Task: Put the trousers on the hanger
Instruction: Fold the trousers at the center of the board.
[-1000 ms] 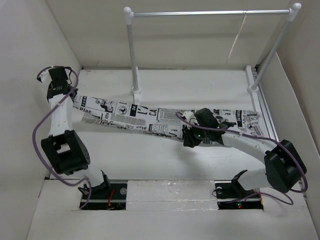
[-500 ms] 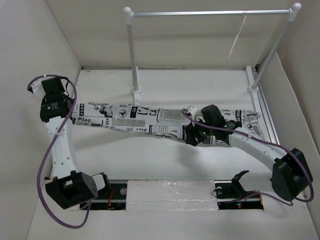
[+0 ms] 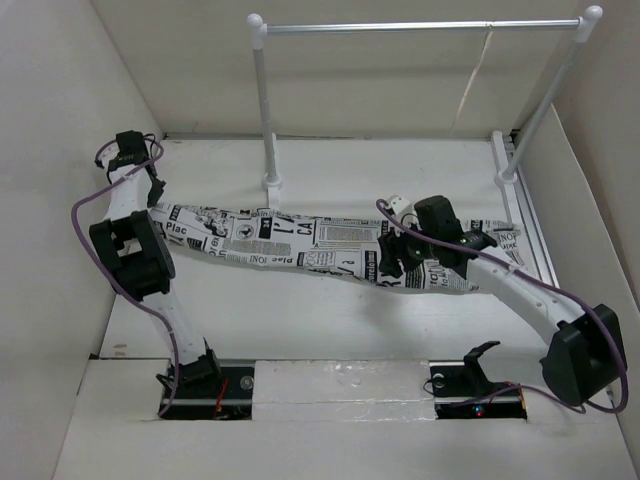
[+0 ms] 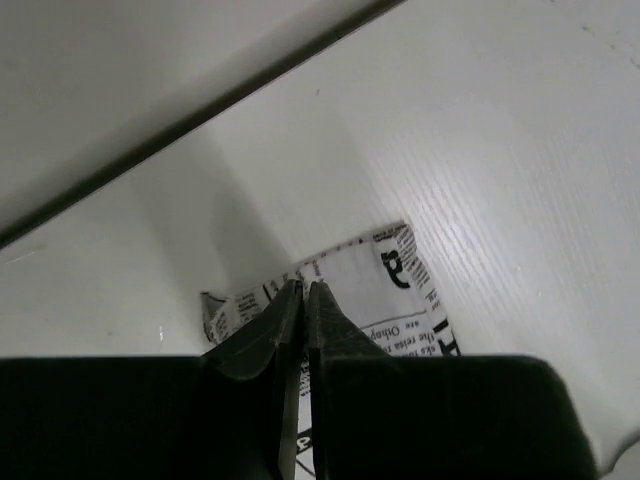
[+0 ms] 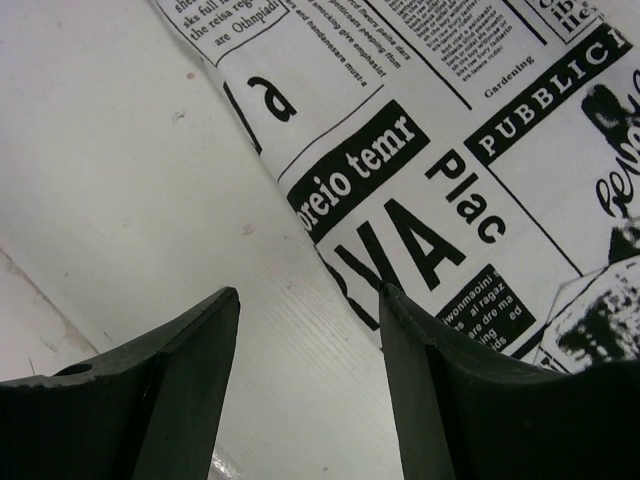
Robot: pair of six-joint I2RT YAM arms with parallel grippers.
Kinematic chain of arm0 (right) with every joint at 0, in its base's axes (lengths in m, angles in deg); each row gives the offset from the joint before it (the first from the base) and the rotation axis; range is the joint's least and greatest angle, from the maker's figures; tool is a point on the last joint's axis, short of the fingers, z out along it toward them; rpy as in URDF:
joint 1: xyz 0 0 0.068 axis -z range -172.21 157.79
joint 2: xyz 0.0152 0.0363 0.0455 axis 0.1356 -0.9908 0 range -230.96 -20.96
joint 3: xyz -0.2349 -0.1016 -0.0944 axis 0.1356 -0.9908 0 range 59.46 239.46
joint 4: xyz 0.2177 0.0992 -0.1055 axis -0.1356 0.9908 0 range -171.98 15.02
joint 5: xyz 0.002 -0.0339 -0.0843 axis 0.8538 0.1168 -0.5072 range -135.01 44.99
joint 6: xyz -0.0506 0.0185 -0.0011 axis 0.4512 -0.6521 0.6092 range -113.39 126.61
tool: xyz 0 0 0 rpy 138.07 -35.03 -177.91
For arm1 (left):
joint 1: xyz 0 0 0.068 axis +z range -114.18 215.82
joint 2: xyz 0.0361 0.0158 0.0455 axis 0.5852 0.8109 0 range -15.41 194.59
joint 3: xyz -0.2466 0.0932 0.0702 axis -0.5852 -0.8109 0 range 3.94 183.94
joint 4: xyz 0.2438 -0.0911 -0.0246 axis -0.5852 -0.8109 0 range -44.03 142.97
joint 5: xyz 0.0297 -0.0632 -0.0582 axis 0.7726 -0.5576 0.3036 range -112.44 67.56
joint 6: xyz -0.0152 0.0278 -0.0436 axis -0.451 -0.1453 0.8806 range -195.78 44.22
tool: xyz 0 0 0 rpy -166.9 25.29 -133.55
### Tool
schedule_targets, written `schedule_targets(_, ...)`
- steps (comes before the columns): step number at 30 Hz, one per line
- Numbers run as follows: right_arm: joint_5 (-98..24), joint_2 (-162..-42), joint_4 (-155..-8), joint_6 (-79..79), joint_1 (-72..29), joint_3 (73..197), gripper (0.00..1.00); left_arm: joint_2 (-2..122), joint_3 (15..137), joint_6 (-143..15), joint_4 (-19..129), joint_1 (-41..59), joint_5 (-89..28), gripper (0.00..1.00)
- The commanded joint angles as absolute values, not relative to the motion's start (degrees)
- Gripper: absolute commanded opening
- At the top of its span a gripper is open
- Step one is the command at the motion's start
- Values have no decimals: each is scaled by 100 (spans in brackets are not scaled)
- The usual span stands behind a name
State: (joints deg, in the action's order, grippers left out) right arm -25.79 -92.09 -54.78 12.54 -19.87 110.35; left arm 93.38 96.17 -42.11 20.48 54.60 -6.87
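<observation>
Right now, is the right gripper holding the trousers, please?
No, the right gripper stands open above the trousers, its jaws clamping no cloth.

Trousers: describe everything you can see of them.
The trousers are white soft-looking cloth printed with black newspaper text and headlines. They lie stretched in a long band across the table, on the near side of the rail. The shut left tool pinches their left end; the right tool stands open over their near edge toward the right.

Top view: high, from near edge, facing down over table (image 3: pixel 300 325). Wrist views: close, downward. All share trousers (image 3: pixel 290 240).
</observation>
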Motion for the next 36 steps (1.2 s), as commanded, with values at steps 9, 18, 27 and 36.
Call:
schedule_targets(9, -3139, -8890, -5017, 951, -2121, 11334, 64, 10859, 11730, -4098, 1739, 5463, -469, 0)
schedule_targets(18, -3008, -8661, -4876, 1171, -1612, 11395, 69, 10783, 11347, -4650, 1421, 5463, -663, 59)
schedule_targets(27, -2824, -8539, -5140, 1302, -1393, 10947, 0, 8428, 8224, -4520, 2430, 5524, -459, 57)
schedule_targets(36, -2734, -8477, -5280, 1285, -988, 10806, 40, 6702, 5958, -4203, 3548, 5761, -1724, 55)
